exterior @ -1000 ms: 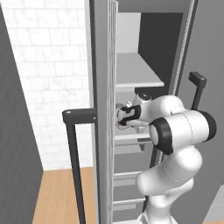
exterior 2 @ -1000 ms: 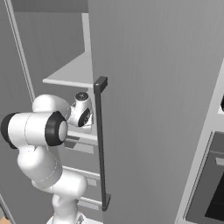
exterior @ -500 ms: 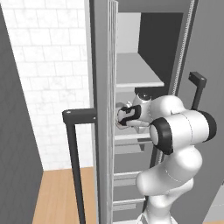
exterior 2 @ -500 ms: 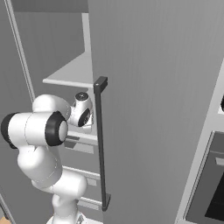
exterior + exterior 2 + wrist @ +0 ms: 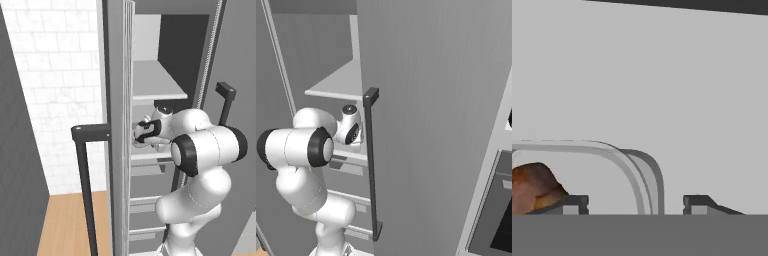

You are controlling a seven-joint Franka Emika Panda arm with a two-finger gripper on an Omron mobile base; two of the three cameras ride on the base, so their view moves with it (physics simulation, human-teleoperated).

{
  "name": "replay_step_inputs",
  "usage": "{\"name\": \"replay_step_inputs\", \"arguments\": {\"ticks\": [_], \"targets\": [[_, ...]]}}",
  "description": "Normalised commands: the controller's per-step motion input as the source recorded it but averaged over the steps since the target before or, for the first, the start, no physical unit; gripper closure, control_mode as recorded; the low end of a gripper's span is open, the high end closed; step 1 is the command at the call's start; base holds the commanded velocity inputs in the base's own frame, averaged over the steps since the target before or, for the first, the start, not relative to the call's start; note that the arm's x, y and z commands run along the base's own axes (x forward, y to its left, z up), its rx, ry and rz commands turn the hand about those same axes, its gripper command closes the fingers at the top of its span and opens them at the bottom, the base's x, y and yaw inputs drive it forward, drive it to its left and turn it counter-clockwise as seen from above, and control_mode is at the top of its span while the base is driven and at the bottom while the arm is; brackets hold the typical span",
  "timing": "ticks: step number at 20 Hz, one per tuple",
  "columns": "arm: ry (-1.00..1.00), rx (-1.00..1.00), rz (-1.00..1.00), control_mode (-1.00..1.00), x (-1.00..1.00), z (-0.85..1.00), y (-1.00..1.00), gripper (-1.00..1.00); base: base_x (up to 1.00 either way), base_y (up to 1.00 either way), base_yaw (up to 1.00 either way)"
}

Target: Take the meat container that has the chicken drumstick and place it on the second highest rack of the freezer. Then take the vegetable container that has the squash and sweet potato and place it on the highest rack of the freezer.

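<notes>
The arm reaches into the open freezer (image 5: 165, 60), its hand under the highest rack (image 5: 155, 85) and level with the second rack (image 5: 150, 156), most of which the arm hides. In the hand view the gripper (image 5: 636, 204) shows two dark tips set apart, with the clear container's (image 5: 624, 162) rounded rim running between them; whether they touch it cannot be made out. The drumstick (image 5: 534, 187) lies inside the container, cut off at the left edge. From the right, the door (image 5: 436, 100) and its handle (image 5: 372, 165) cover most of the interior.
</notes>
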Motion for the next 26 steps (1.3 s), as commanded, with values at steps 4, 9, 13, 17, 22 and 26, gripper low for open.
{"name": "replay_step_inputs", "arguments": {"ticks": [4, 9, 13, 17, 22, 26], "targets": [[-0.04, 0.00, 0.00, -1.00, -0.24, 0.00, -0.03, -1.00, 0.00, 0.00, 0.00], [-0.24, 0.04, 0.00, -1.00, -0.77, 0.01, -0.04, -1.00, 0.00, 0.00, 0.00], [-0.13, 0.08, -0.02, -1.00, -0.51, 0.56, -0.04, -1.00, 0.00, 0.00, 0.00], [0.01, 0.06, -0.08, -1.00, -0.49, 0.67, 0.00, -1.00, 0.00, 0.00, 0.00], [0.16, 0.05, -0.06, -1.00, -0.54, 0.81, 0.00, -1.00, 0.00, 0.00, 0.00], [0.24, 0.02, -0.04, -1.00, -0.60, 0.73, -0.04, -1.00, 0.00, 0.00, 0.00]]}}
